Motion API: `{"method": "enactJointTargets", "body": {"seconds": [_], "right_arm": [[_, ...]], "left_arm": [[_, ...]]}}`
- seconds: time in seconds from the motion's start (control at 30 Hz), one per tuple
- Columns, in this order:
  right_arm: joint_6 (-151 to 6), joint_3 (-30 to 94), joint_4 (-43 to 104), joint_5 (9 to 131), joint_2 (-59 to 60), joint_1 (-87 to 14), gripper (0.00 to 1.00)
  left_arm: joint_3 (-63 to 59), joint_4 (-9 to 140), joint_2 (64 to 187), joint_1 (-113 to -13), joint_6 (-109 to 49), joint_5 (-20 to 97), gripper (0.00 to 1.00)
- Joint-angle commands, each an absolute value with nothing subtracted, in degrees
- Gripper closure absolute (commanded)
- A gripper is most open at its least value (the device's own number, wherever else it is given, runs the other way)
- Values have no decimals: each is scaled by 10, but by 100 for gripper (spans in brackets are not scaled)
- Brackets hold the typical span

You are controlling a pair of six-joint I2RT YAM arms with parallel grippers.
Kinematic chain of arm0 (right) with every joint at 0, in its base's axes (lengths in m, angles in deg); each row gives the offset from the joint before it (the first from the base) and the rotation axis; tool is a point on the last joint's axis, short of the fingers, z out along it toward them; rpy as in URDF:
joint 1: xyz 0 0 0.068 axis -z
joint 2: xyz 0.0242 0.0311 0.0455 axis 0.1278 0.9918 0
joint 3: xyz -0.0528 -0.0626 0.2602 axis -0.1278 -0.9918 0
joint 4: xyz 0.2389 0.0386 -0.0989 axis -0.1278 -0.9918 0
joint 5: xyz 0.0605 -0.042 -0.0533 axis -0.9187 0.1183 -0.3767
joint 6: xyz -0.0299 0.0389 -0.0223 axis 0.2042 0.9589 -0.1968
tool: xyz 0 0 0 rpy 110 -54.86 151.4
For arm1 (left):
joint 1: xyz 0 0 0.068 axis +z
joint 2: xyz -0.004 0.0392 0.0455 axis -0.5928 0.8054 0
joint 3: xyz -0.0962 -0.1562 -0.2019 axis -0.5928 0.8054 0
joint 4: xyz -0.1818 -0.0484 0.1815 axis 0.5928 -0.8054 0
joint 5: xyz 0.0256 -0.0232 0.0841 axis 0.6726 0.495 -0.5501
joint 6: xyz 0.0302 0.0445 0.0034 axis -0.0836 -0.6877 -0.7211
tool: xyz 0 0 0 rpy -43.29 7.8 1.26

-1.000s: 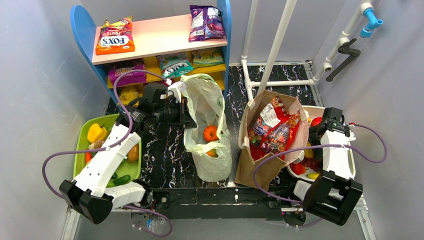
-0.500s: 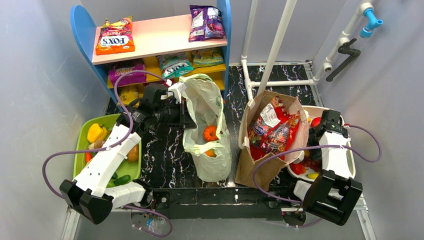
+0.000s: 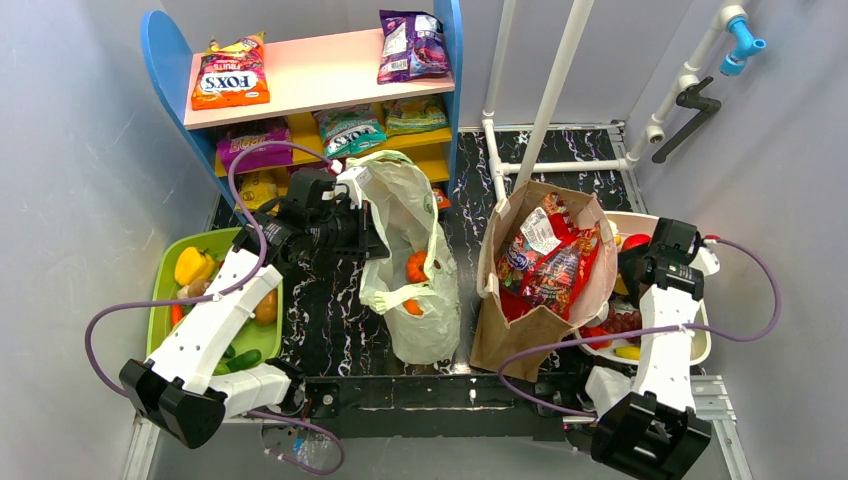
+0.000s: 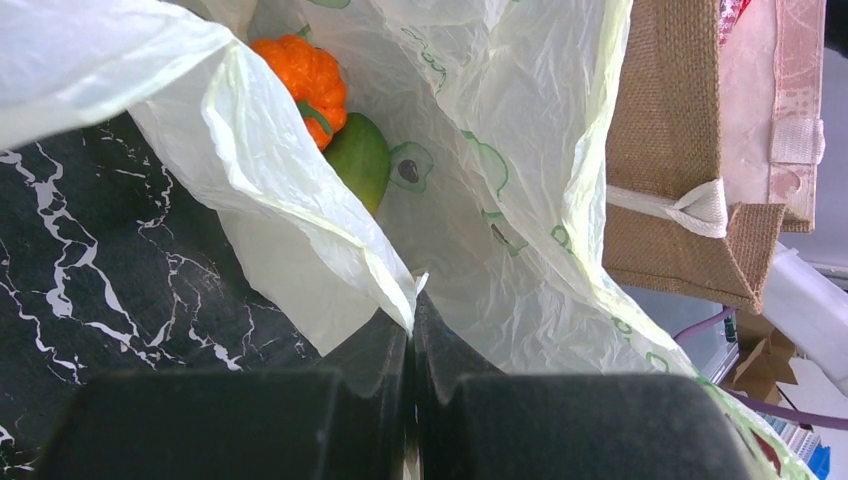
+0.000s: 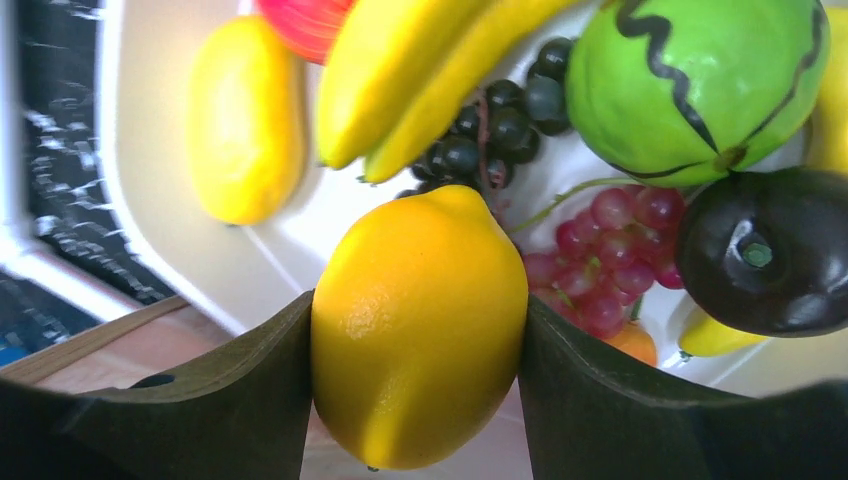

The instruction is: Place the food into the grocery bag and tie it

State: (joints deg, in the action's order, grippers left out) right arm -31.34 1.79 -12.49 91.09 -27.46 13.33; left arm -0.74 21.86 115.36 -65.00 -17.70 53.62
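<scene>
The right hand (image 5: 420, 400) is clamped on a yellow lemon (image 5: 420, 290), one finger on each side of it. Only its own wrist camera shows this. Behind the lemon that view also shows the white tray (image 5: 150, 210) with a banana (image 5: 420, 70), dark grapes (image 5: 500, 120), red grapes (image 5: 610, 250), a green striped fruit (image 5: 700, 80) and a dark round fruit (image 5: 770, 250). From above, this hand sits over the tray at the right side of the table (image 3: 330, 320), just beside the brown bag (image 3: 540, 270). What it holds cannot be made out there.

The left hand (image 4: 412, 305) is closed tight on the grocery bag (image 4: 520, 180), with a fold of the rim pinched between its fingers. Its wrist camera looks into the open mouth of the bag. An orange piece (image 4: 305, 70) lies inside, touching a green piece (image 4: 360, 160). The overhead view shows the whole bag in the middle of the table, between the left hand and the brown bag. Orange shows through the film, but the green piece is not clear there.
</scene>
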Motion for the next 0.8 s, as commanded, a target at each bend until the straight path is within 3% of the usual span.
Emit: {"method": "enactJointTargets", "body": {"seconds": [0.0, 0.43, 0.5, 0.77], "right_arm": [[-359, 96, -117, 865, -298, 136, 77], [-405, 204, -82, 725, -366, 135, 77], [-410, 232, -85, 700, -368, 135, 81], [-393, 275, 14, 414, -354, 136, 91]], "left_arm": [[-26, 205, 1134, -651, -177, 533, 100], [-30, 214, 1111, -651, -155, 541, 100], [-27, 216, 1109, -651, -154, 540, 100], [-12, 226, 1099, -651, -145, 537, 100]]}}
